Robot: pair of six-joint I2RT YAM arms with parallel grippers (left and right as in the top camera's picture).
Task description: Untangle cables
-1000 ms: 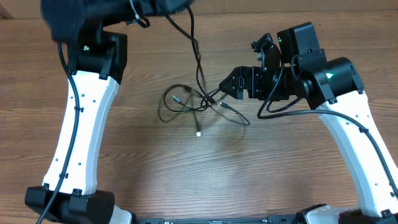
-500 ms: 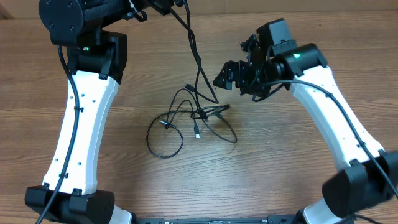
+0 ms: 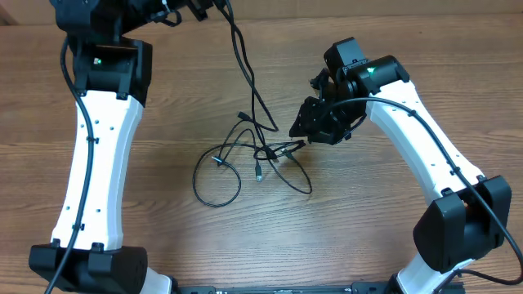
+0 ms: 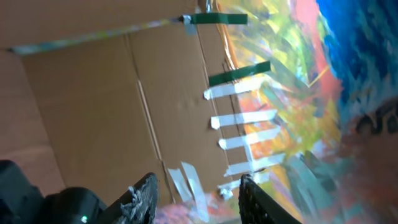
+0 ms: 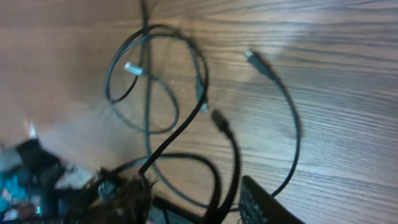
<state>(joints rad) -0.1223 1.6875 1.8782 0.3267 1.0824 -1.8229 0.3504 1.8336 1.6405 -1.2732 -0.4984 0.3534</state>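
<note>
Cables tangled on table; right gripper above strands, jaws apart.

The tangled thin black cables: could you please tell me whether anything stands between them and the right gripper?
Nothing visible does. The right gripper is at the right edge of the thin black cables on the wooden table, with strands lying below its fingers.

Two white arms, one wooden table, one tangle of cables, strand number unclear.
</note>
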